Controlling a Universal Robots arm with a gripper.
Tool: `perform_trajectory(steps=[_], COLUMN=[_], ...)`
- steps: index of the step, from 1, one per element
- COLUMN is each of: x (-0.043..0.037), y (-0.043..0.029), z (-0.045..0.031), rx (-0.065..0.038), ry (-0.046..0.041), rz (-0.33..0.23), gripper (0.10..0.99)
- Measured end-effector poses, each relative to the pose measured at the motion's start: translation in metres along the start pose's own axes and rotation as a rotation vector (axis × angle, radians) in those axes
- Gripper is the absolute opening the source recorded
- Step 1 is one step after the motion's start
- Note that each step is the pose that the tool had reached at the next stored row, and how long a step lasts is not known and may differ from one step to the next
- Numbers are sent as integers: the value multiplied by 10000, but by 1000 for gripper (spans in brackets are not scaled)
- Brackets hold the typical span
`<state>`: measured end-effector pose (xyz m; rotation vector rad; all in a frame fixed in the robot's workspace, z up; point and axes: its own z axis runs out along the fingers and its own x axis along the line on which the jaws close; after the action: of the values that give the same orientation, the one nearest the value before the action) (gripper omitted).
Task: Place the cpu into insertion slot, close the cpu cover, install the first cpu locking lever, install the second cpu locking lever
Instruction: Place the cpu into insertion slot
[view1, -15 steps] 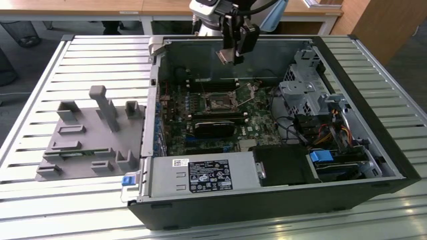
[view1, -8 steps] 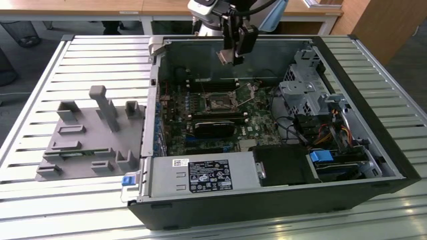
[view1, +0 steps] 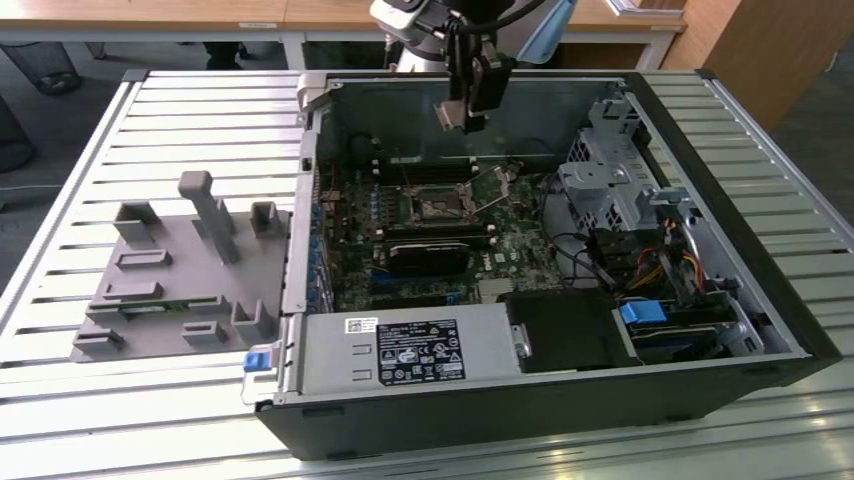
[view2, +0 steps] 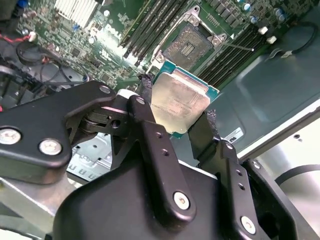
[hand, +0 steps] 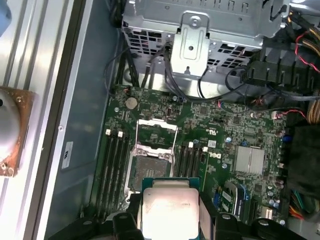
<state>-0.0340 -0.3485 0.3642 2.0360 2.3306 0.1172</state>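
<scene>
Pinching the cpu (view2: 181, 95) by two opposite edges, the two black fingers (view2: 152, 140) of the gripper (view2: 176, 106) held it flat, silver-grey top up. In the exterior view the gripper (view1: 458, 118) hung above the far part of the open computer case (view1: 561, 410), well clear of the board.

Container 1: computer case, lying open-side-up on the slatted worktop (view1: 200, 110). Contents logged:
- green circuit board (view1: 521, 250), one
- insertion slot (hand: 149, 167), one, near the board's middle; recess bare, contacts exposed
- cpu cover (hand: 156, 131), one, flipped open at one edge of the slot
- memory slots (hand: 116, 167), two banks, one on each side of the slot; count per bank could not be told
- black heatsink block (view1: 427, 258), one, on the near side of the slot
- power supply (view1: 400, 352) with a label, one, at the case's near wall
- metal drive cage (view1: 607, 190), one, at the exterior view's right, with cables near it

Container 2: grey moulded fixture (view1: 167, 290), one, on the worktop at the exterior view's left of the case; several upright posts and shallow pockets, contents could not be told.

Position of cpu: in the first wrist view it (hand: 170, 207) was held above the board, near the slot and apart from it.
</scene>
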Motion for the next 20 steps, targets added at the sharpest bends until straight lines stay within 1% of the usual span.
perform_trajectory(steps=[14, 17, 20], x=[0, 0, 1], y=[-4, -4, -5], z=[42, 51, 71], rx=[-29, -32, -31], ry=[-167, -189, -187], rz=[1854, 2083, 2036], gripper=[541, 541, 541])
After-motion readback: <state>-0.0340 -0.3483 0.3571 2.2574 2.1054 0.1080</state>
